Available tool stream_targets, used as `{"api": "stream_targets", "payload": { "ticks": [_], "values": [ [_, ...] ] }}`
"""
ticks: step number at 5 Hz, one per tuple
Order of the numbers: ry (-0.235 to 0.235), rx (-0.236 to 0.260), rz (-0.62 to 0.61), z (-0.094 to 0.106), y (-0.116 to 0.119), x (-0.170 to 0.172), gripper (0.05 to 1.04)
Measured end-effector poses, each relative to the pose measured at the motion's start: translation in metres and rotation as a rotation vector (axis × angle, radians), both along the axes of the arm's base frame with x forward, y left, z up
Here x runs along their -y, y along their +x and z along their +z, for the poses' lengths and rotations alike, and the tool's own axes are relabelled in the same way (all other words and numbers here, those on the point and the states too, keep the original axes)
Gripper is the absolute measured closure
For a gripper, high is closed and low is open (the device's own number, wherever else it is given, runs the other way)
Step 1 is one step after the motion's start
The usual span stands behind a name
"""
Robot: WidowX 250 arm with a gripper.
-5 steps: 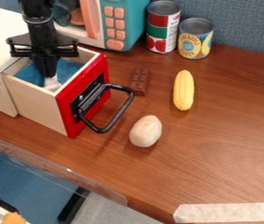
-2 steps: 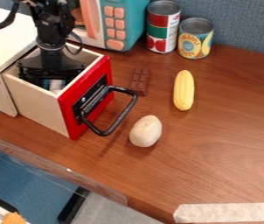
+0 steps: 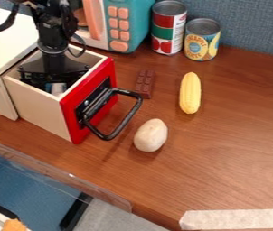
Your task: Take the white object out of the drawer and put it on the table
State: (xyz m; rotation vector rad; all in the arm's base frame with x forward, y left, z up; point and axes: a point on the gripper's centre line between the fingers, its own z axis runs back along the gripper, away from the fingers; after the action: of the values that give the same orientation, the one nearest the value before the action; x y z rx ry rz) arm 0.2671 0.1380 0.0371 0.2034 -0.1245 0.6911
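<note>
**My gripper (image 3: 53, 76) is down in the drawer (image 3: 39, 110), by the white object (image 3: 58, 89)**

At upper left in the frame, I have my gripper low between the drawer's walls. I cannot tell how far open it is, or whether it has hold of anything. The white object is inside the drawer, partly hidden by my gripper, near the red front (image 3: 69, 119). On the table (image 3: 223, 158), the chocolate bar (image 3: 144, 83) and yellow corn (image 3: 190, 93) lie right of the drawer; two cans (image 3: 168, 29) (image 3: 202, 40) stand at top centre.
</note>
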Motion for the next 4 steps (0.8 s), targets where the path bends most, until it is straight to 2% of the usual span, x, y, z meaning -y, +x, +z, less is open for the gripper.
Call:
{"api": "stream_targets", "payload": {
  "ticks": [1, 2, 3, 4],
  "values": [
    [-0.018, 0.014, -0.029, 0.013, -0.006, 0.005, 0.679],
    [-0.018, 0.085, -0.033, 0.051, -0.010, 0.011, 0.697],
    [-0.014, 0.129, -0.088, 0.079, -0.012, 0.031, 0.697],
    [0.037, 0.128, -0.141, 0.092, -0.015, 0.059, 0.697]
  ]
}}
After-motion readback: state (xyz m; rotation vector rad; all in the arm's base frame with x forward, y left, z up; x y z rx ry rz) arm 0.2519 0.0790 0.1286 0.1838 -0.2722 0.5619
